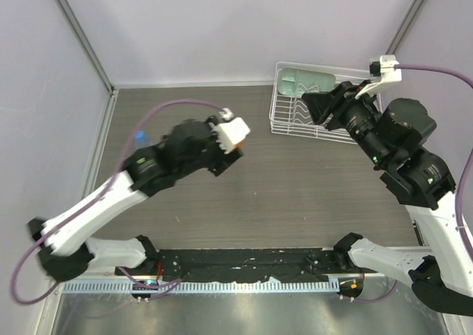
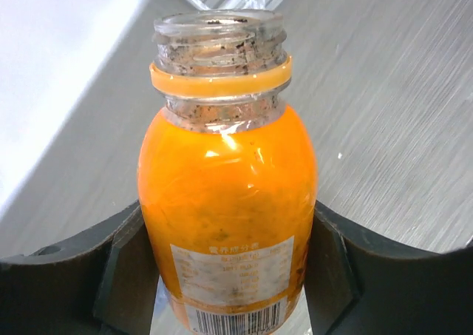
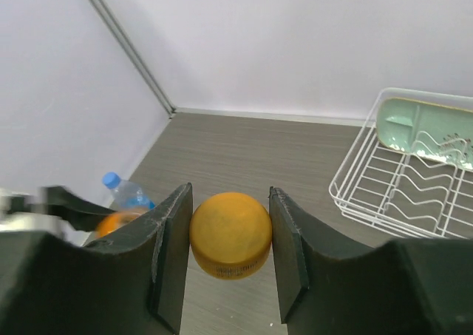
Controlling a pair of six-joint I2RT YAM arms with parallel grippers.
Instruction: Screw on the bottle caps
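Note:
My left gripper is shut on the squat bottle of orange liquid. Its threaded mouth is open, with an orange ring below it. My right gripper is shut on the orange-amber cap and holds it in the air, top side toward the camera. The clear bottle stands by the left wall with the blue cap on top; it also shows in the top view. In the top view the left gripper is at centre-left and the right gripper is by the rack, far apart.
A white wire dish rack stands at the back right and holds a pale green tray. Walls close the table at the left and back. The brown tabletop lies between the arms.

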